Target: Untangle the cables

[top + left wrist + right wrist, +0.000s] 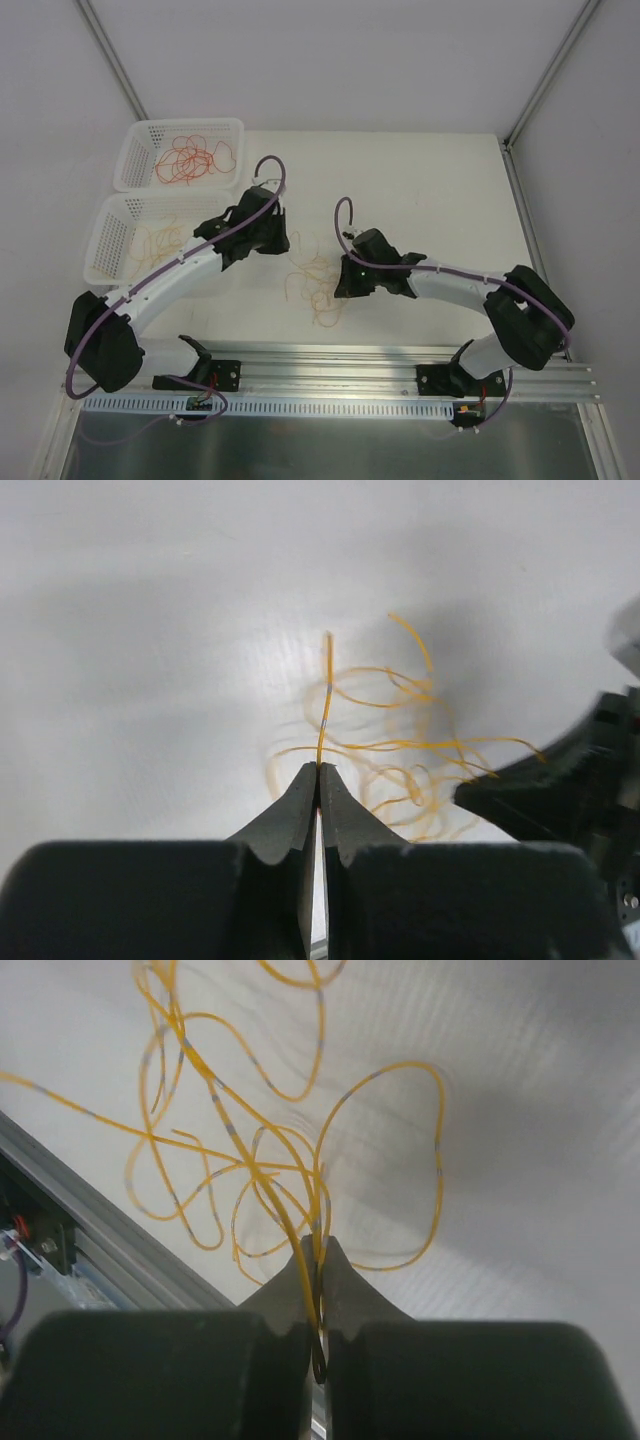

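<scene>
On the white table (430,190), a loose tangle of yellow cables (313,285), between the two grippers and just beyond the metal rail (350,362) at the near edge.

At the tangle's far left, the left gripper (318,776): jaws pressed together, pinching a single yellow strand at the very tips. Beyond the tips, that strand running away across the table, with the other loops to its right.

At the tangle's right, the right gripper (318,1250): jaws likewise pressed together, pinching yellow strands drawn out of the knot. Ahead of the tips, several crossing loops flat on the table.

Far left on the table, two white baskets side by side. In the far basket (130,160), orange cables (190,160). In the near basket (100,250), pale cables (160,240), with the left arm over its right edge.
</scene>
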